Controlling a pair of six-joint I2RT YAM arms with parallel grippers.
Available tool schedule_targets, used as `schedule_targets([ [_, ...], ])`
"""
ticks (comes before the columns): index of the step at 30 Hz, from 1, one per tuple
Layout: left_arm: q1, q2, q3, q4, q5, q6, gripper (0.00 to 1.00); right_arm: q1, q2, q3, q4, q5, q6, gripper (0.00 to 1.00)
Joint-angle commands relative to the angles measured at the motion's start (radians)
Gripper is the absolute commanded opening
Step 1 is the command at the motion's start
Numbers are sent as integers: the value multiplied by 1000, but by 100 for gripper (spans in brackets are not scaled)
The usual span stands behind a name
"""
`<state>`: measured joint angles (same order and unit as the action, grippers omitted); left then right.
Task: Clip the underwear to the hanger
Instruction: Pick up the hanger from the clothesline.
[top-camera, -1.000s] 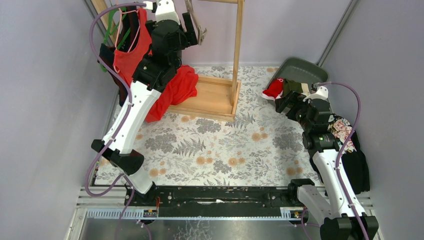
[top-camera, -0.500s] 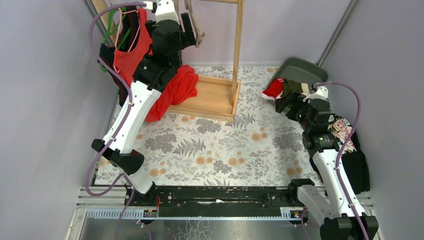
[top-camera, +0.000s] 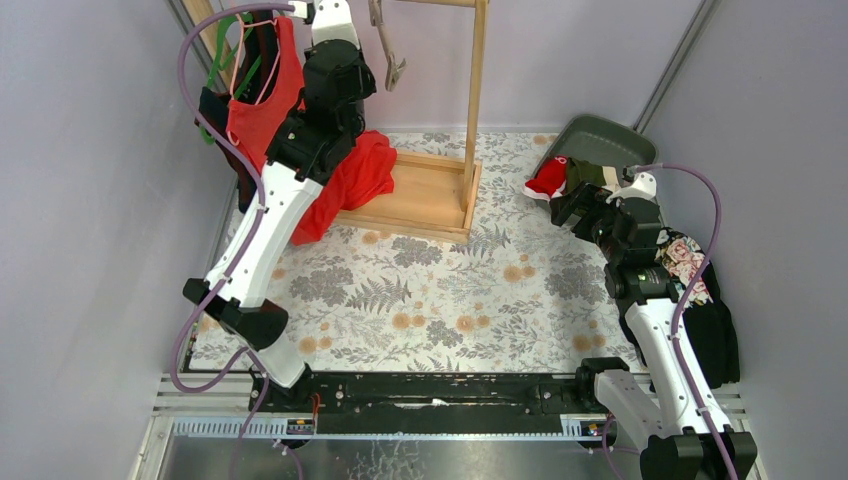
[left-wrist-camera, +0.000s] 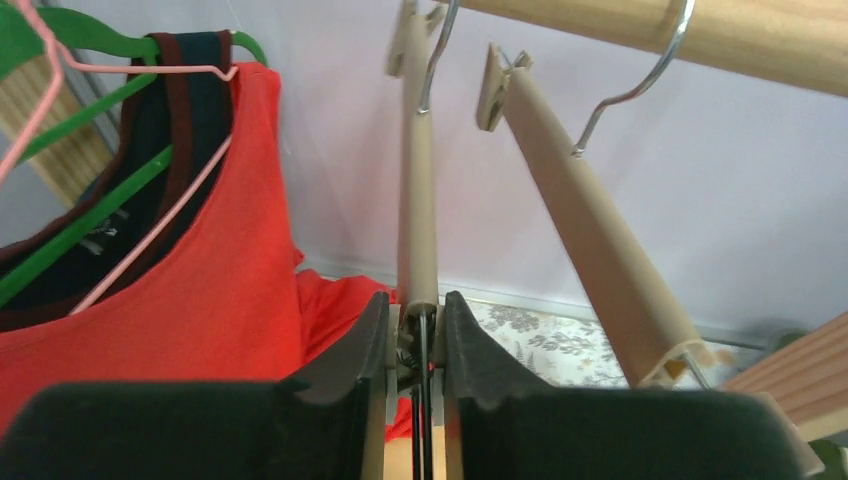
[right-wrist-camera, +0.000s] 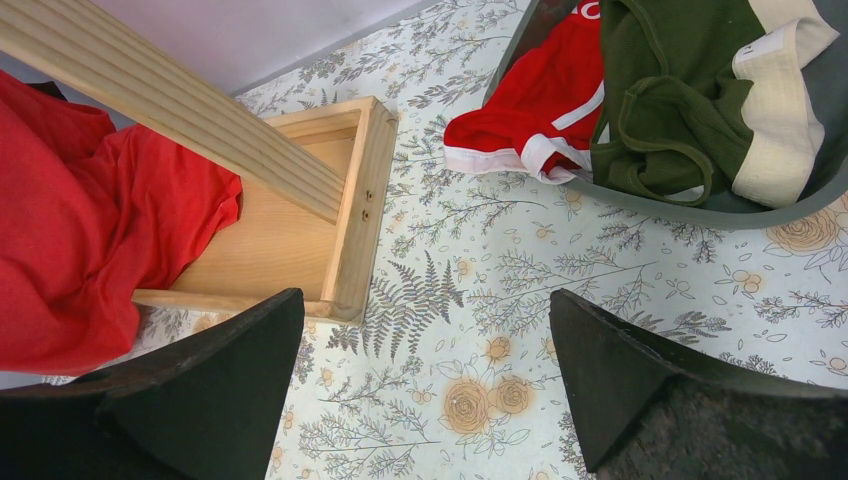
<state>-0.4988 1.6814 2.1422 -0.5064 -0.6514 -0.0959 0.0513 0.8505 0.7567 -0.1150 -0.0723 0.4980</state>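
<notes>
Two beige clip hangers hang from the wooden rail (left-wrist-camera: 640, 30). My left gripper (left-wrist-camera: 416, 305) is raised to the nearer hanger (left-wrist-camera: 418, 200) and is shut on the clip at its lower end. The second hanger (left-wrist-camera: 590, 230) hangs free to its right. The underwear lies in the grey tray (top-camera: 600, 140) at the right: a red brief (right-wrist-camera: 530, 110) spilling over the rim and an olive green brief (right-wrist-camera: 680, 110) with a cream waistband. My right gripper (right-wrist-camera: 425, 300) hovers open over the floral cloth, just short of the tray, with nothing between its fingers.
The wooden rack's post (top-camera: 476, 110) and base (top-camera: 420, 195) stand at the back. A red tank top (top-camera: 262, 105) and dark garments hang at the left on pink and green hangers, with red cloth (top-camera: 355, 180) draped below. A black floral cloth (top-camera: 700, 300) lies by the right arm.
My left gripper has closed from open onto the hanger's clip. The right arm has not moved.
</notes>
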Motion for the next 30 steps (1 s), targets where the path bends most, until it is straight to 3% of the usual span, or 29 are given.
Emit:
schedule_targets([
  [1, -6, -40, -15, 90, -27, 30, 1, -4, -17, 7, 42, -7, 0, 99],
  [9, -6, -86, -64, 141, -3, 39, 0, -4, -20, 7, 42, -7, 2, 99],
  [22, -6, -401, -419, 467, 96, 10, 0, -5, -21, 3, 45, -6, 4, 99],
  [30, -7, -388, -388, 443, 110, 28, 0, -4, -35, 5, 38, -8, 4, 99],
])
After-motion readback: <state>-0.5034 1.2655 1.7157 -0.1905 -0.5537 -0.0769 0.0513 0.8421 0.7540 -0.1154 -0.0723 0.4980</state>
